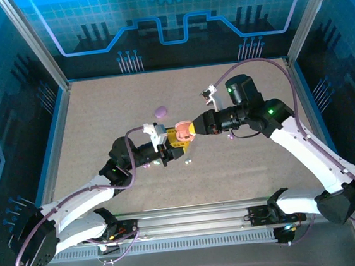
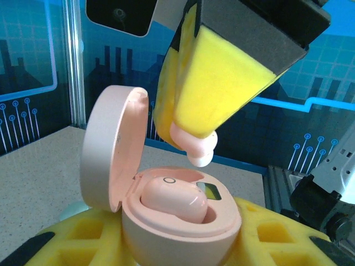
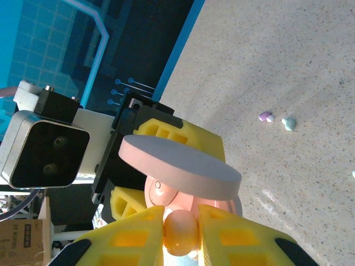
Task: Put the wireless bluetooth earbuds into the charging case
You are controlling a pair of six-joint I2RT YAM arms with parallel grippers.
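right claw (image 3: 180, 220) pinches pink earbud (image 2: 198, 151) above open pink case (image 2: 183, 224) clamped by left claw (image 1: 171, 144); purple case (image 1: 160, 111) beyond.

One earbud (image 2: 173, 198) lies in the case (image 2: 166, 244), second earbud (image 2: 195, 148) just above

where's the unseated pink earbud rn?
Centre of the left wrist view: the pink earbud is pinched in the right pincer, just above the open pink case held by the left pincer.
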